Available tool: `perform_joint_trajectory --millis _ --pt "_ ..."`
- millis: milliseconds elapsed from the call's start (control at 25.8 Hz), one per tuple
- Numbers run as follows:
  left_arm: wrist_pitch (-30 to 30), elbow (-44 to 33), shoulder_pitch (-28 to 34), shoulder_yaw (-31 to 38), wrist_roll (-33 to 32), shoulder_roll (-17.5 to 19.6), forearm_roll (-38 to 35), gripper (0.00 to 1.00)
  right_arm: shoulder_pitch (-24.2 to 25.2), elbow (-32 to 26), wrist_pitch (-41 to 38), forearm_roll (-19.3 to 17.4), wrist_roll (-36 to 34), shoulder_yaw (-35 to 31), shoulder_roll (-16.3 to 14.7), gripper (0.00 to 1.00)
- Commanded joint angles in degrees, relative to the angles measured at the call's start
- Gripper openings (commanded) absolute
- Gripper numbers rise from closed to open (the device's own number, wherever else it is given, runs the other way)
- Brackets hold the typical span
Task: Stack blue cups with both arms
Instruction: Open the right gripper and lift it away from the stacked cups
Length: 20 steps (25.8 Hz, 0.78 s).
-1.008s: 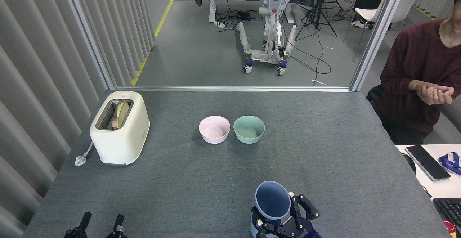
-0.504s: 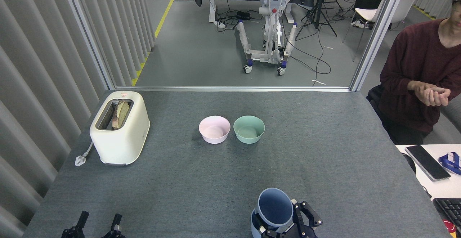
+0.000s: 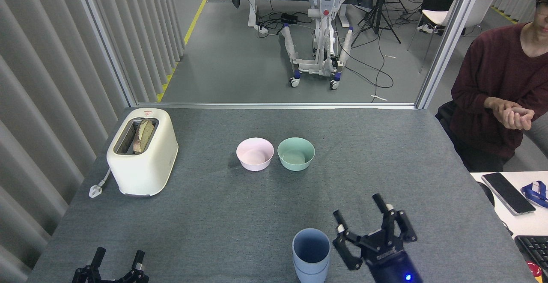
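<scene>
A pale blue cup stands upright near the table's front edge, mouth up. A seam low on its wall looks like the rim of the second blue cup that it sits in; that lower cup shows only as a band at the frame's bottom. My right gripper hovers just right of the cups, open, fingers spread, touching nothing, its blue light lit. My left gripper hovers far left at the front edge, open, with nothing between its fingers.
A pink bowl and a mint green bowl sit side by side mid-table. A cream toaster with bread stands at the left. A seated person is at the right, beside a white desk with a phone.
My right gripper let go of the blue cup, opened and drew away to the right. The cup dropped from tilted to upright, down into the lower one. The left gripper barely moved.
</scene>
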Motion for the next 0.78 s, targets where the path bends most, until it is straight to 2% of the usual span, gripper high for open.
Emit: perform_joint_trajectory --millis 0,78,155,233,349,426,736 --pt "0.0 0.0 -0.2 0.0 0.0 0.0 0.0 1.0 -2.8 1.7 1.3 -2.6 2.9 -9.3 0.3 1.0" --pt "0.0 0.0 -0.2 0.0 0.0 0.0 0.0 1.0 0.3 2.0 -0.3 -2.7 3.3 -12.3 -1.9 1.0" --pt "-0.1 -0.2 -0.1 -0.1 0.0 0.1 0.1 1.0 8.3 2.0 -3.5 -2.7 3.1 -13.5 -4.3 1.0" --pt "-1.2 -0.9 0.6 -0.2 -0.1 0.2 0.2 1.0 13.9 2.5 -4.1 -2.7 2.8 -13.6 -4.0 1.0" --pt "-4.7 -1.9 2.3 -0.2 -0.5 0.2 0.0 1.0 19.7 2.8 -3.1 -2.4 2.6 -14.6 -0.5 1.0" --pt "-5.4 -3.1 4.4 -0.2 -1.0 0.4 0.0 1.0 21.2 3.0 -2.9 -1.9 1.4 -16.0 1.2 1.0" --pt "-6.8 -9.3 12.6 -0.1 -1.1 2.2 0.0 1.0 23.0 4.2 -1.9 -2.2 -0.8 -16.5 0.8 1.0"
